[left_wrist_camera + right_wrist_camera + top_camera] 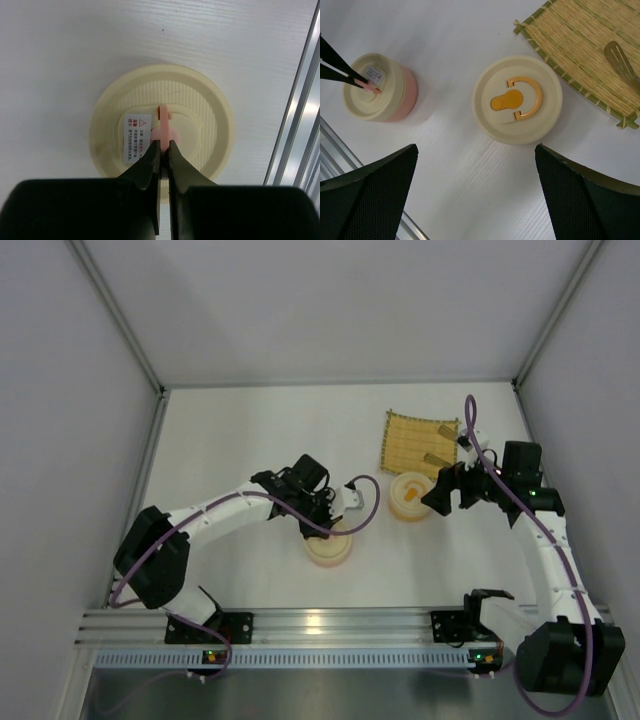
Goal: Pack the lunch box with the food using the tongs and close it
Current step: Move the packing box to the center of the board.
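Note:
The lunch box (330, 552) is a round pink tub with a cream lid (210, 125). My left gripper (164, 146) reaches down onto it and is shut on the pink handle (163, 131) at the lid's middle. The right wrist view shows the same tub (402, 92) with the left fingers (335, 67) on its handle. My right gripper (475, 148) hangs open over bare table, just short of a second cream round container with an orange handle (517, 100). The tongs (619, 56) lie on the bamboo mat (580, 45). No food is in view.
The bamboo mat (418, 440) lies at the back right, just behind the orange-handled container (408, 496). An aluminium rail (295, 145) runs along the table's near edge, close to the pink tub. Grey walls enclose the table on three sides.

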You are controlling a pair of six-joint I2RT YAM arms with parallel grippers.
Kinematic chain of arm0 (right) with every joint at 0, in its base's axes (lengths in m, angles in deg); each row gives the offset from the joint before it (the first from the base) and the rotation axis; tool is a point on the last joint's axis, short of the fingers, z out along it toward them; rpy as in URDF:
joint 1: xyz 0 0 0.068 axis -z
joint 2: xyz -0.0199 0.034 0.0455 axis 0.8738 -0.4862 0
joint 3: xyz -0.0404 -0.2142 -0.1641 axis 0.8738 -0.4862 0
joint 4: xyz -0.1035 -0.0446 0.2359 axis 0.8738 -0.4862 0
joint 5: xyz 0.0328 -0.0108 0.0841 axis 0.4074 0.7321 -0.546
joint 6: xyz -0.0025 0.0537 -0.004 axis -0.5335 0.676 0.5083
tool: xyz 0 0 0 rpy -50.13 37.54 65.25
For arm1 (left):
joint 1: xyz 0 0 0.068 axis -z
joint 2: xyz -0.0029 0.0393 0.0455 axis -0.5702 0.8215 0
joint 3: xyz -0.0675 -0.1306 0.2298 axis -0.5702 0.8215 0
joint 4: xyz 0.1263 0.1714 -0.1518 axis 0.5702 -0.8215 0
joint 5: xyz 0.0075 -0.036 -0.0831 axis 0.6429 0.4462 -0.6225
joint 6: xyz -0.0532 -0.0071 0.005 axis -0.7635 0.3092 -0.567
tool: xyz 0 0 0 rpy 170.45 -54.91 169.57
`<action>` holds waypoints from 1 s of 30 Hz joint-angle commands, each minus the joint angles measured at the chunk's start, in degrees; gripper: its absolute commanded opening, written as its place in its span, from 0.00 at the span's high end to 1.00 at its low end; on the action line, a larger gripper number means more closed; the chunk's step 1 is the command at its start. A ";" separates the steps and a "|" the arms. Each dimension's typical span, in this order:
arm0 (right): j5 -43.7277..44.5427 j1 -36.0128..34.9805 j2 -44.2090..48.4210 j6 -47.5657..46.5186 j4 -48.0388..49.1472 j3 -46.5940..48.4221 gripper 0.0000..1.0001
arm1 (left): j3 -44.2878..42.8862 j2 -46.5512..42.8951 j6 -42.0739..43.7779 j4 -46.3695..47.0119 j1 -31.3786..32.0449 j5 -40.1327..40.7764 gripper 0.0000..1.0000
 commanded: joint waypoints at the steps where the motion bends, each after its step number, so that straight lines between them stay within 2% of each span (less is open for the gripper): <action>1: -2.06 1.20 0.11 -0.73 -1.31 3.32 0.01 | 4.97 2.55 1.70 -11.59 0.64 5.04 0.95; 4: -2.24 1.20 0.02 -0.56 -1.31 3.32 0.01 | 4.61 0.71 1.79 -11.86 0.64 4.25 0.79; 5: -2.24 1.20 0.02 -0.38 -1.22 3.41 0.01 | 4.70 0.01 1.61 -11.42 0.64 3.55 0.67; 6: -2.41 1.20 0.02 -0.38 -1.22 3.41 0.01 | 4.61 -0.78 1.18 -11.07 0.64 3.46 0.61; 7: -2.41 1.20 -0.07 -0.38 -1.22 3.50 0.00 | 4.61 -2.10 0.91 -10.63 0.64 3.20 0.56; 9: -2.50 1.20 -0.16 -0.29 -1.13 3.50 0.01 | 3.83 -2.98 0.56 -10.72 0.73 2.58 0.53; 18: -2.85 1.20 -0.60 -0.20 -1.13 3.59 0.01 | 2.68 -9.48 0.20 -10.28 0.73 0.47 0.54; 25: -3.20 1.20 -0.68 -0.03 -0.96 3.41 0.01 | 2.24 -12.48 -0.32 -7.73 0.73 4.60 0.48; 28: -3.12 1.20 -0.77 -0.20 -1.04 3.41 0.01 | 0.05 -12.31 -0.94 -8.43 0.73 3.03 0.57; 29: -3.03 1.20 -0.86 -0.29 -1.13 3.41 0.01 | -1.61 -12.30 -2.16 -8.61 0.73 2.50 0.67; 30: -3.03 1.20 -0.77 -0.29 -1.13 3.41 0.01 | -2.50 -12.04 -2.95 -8.78 0.73 1.88 0.72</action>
